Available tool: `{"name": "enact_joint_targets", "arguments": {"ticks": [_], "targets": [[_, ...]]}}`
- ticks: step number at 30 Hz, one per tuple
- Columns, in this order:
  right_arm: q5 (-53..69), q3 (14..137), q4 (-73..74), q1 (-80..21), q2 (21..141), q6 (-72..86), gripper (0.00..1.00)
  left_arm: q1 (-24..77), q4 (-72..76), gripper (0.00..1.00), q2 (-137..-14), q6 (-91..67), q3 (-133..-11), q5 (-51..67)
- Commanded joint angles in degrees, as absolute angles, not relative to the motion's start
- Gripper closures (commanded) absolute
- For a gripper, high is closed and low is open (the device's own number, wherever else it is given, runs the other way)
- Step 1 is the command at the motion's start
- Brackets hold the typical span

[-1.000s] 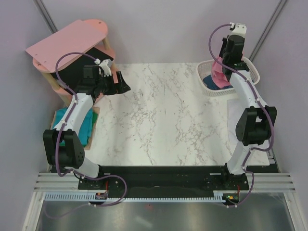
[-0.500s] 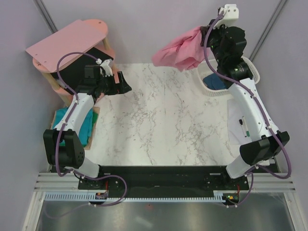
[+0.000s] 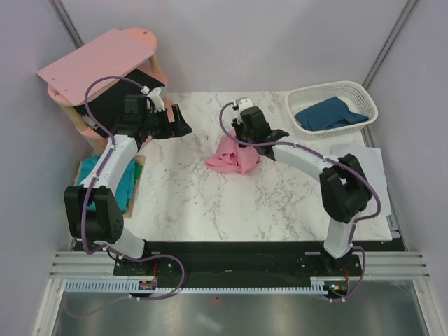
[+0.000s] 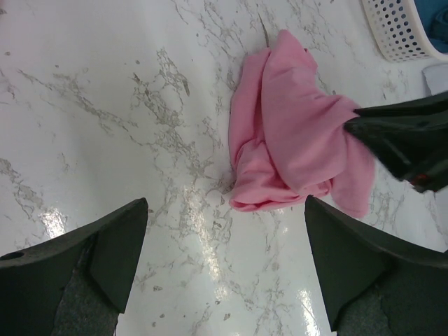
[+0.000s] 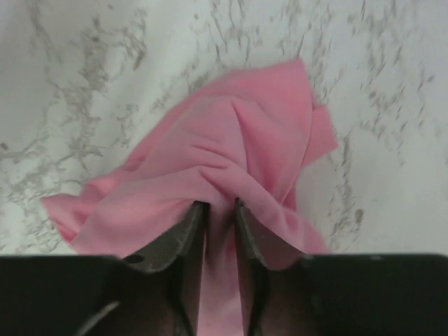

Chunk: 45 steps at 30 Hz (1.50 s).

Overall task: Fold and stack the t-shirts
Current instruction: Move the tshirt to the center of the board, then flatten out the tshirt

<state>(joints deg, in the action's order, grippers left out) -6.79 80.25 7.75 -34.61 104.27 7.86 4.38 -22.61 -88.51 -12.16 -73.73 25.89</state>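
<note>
Top view, pink shirt: the pink shirt (image 3: 227, 159) is lying in a crumpled heap on the desk (image 3: 210, 206), around the middle and nearer the far edge.
Top view, right gripper: the right gripper (image 3: 246, 145) is reaching down onto the heap's far right side.
Top view, left gripper: the left gripper (image 3: 180, 123) is hovering near the far left corner, apart from the cloth.
Top view, blue shirt: the blue shirt (image 3: 329, 113) is sitting bunched in the basket (image 3: 329, 85) at the far right corner.
Top view, teal shirt: the teal shirt (image 3: 105, 183) is lying just inside the desk's left edge; I cannot tell whether it is folded.
Left wrist, jaws: they are standing wide with nothing between them, and I am looking past them at the pink shirt (image 4: 294, 140), with the right gripper (image 4: 353, 126) meeting its right side.
Right wrist, jaws: they are standing narrow and pinching a ridge of the pink shirt (image 5: 231, 140), which is fanning out on the marble beyond the right gripper (image 5: 217, 210).
Progress: I am judging this early; the pink shirt is only reaching the work area.
Left to do: spreading and folding the pink shirt, then fetching and folding the blue shirt, then stacking all of them.
</note>
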Motion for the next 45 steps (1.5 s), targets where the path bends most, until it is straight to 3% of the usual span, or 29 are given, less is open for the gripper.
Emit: {"name": "enact_joint_targets", "arguments": {"ticks": [1,2,3,5,13,14,16,17,18,32,45], "targets": [[-16.32,82.52,6.59,-34.45,112.56,8.79,0.6,4.66,-21.18,0.0,-88.51,-12.31,-74.18,27.16],[-17.57,83.14,7.11,-34.37,113.63,8.44,0.52,4.75,-21.18,0.0,-88.51,-12.22,-74.09,26.9],[-18.62,83.58,7.82,-34.45,114.69,8.26,0.33,4.75,-21.18,0.0,-88.42,-12.13,-74.09,26.81],[-21.26,83.76,7.65,-34.45,114.44,7.47,0.05,4.75,-21.18,0.0,-88.51,-12.04,-74.09,26.54],[-26.9,91.12,7.91,-29.98,114.08,3.95,0.02,4.75,-21.27,0.0,-88.59,-12.13,-74.18,26.81],[-26.72,92.19,8.08,-28.93,114.69,4.13,0.06,4.75,-21.18,0.0,-88.59,-12.13,-74.18,26.89],[-26.02,95.25,8.44,-26.03,116.71,4.48,0.54,4.75,-21.27,0.0,-88.59,-12.13,-74.18,26.89],[-25.93,96.4,9.05,-25.06,117.59,4.83,0.71,4.75,-21.27,0.0,-88.51,-12.13,-74.09,26.89],[-25.32,97.63,9.57,-23.57,119.42,4.92,0.98,4.75,-21.27,0.0,-88.59,-12.13,-74.18,26.98],[-21.88,107.31,14.77,-15.65,131.39,5.18,1.0,4.92,-21.36,0.0,-89.21,-12.22,-74.18,27.07],[-27.42,116.8,17.14,-8.53,138.77,6.32,1.0,5.19,-21.71,0.0,-89.21,-11.69,-74.27,25.84]]}}
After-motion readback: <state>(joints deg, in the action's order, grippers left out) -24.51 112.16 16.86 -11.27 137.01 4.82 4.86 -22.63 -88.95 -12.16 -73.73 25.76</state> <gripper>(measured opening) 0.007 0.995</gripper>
